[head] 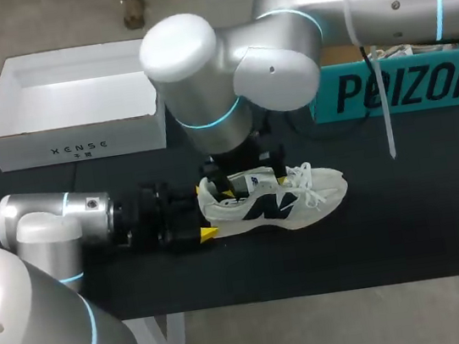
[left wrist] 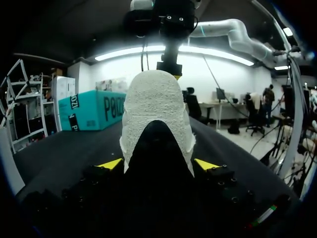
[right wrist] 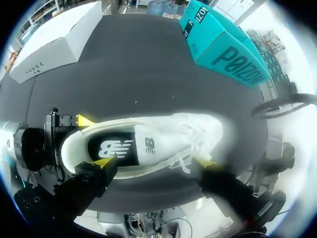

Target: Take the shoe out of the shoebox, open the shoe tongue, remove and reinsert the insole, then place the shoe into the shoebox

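1 shoe (head: 273, 204) sat mid-surface (head: 391, 226), outside both boxes: 1 white box (head: 80, 146), open, back-left; 1 teal box (head: 406, 87), back-right. L pincer (left wrist: 158, 164) clamped its heel; R pincer (right wrist: 154, 164) hung above, spread wide, holding nothing.

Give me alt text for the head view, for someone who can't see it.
A white mesh sneaker with a black logo stands on the black table, its heel clamped by the left gripper while the right gripper hangs open above it. An open white cardboard shoebox sits at the back left, a teal box at the back right.
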You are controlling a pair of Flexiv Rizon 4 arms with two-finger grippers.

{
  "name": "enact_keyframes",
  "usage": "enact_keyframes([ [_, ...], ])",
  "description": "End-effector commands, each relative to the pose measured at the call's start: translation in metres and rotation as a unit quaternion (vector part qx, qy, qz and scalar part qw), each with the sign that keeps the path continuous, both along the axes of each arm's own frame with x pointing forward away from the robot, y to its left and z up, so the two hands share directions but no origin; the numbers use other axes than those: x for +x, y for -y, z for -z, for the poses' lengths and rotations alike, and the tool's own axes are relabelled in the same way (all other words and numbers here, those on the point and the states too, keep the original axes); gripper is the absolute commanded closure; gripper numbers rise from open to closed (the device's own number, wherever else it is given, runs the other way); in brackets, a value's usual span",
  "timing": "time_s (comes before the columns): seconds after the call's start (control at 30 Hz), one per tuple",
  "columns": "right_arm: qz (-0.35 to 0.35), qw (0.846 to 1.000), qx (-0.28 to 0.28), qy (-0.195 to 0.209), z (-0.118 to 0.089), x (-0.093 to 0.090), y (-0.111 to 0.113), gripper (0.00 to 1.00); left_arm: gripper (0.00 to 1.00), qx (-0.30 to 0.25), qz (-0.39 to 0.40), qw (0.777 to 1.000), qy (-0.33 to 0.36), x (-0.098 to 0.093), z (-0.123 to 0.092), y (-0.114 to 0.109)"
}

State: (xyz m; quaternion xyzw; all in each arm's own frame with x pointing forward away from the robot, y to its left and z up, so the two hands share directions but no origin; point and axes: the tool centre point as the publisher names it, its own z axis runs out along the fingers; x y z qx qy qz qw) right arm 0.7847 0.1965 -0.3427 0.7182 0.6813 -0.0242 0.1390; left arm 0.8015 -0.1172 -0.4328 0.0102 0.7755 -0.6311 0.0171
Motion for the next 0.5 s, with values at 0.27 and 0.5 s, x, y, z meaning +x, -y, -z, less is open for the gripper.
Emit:
enact_keyframes([
  [0.27,0.005,0.999,-0.04,0.018,0.016,0.012,0.009,0.0,1.0,0.0,0.001,1.0,-0.001,0.0,0.001,0.001],
  [0.5,0.004,0.997,-0.061,0.036,0.02,0.02,0.021,0.0,1.0,0.0,0.001,1.0,-0.001,0.0,0.001,0.001],
])
